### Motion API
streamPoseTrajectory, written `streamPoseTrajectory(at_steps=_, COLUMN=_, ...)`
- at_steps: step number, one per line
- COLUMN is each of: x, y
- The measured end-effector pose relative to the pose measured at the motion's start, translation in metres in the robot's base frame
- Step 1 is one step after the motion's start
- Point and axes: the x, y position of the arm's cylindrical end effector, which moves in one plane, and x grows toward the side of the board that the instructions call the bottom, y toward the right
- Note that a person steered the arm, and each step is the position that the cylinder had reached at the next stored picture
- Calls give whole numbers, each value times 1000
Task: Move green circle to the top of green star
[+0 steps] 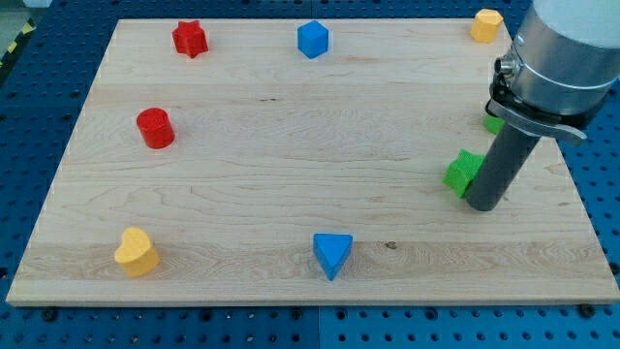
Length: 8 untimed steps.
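Observation:
A green block (pixel 462 172), star-like in outline, lies at the view's right on the wooden board (pixel 291 165). My tip (pixel 483 206) rests on the board just right of it and slightly lower, with the rod touching or nearly touching the block's right side. A second green block (pixel 493 123) shows only as a sliver above the first, mostly hidden behind the rod and arm. Its shape cannot be made out.
A red star (pixel 191 39) and a blue block (pixel 313 40) lie at the view's top, a yellow block (pixel 486 25) at the top right. A red circle (pixel 155 128) lies at the left, a yellow heart (pixel 137 251) at the bottom left, a blue triangle (pixel 332 254) at the bottom middle.

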Motion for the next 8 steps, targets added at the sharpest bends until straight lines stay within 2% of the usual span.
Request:
streamPoseTrajectory(at_steps=2, x=11, y=66)
streamPoseTrajectory(at_steps=4, x=-32, y=137)
streamPoseTrajectory(at_steps=7, x=-144, y=136)
streamPoseTrajectory(at_steps=8, x=-145, y=100)
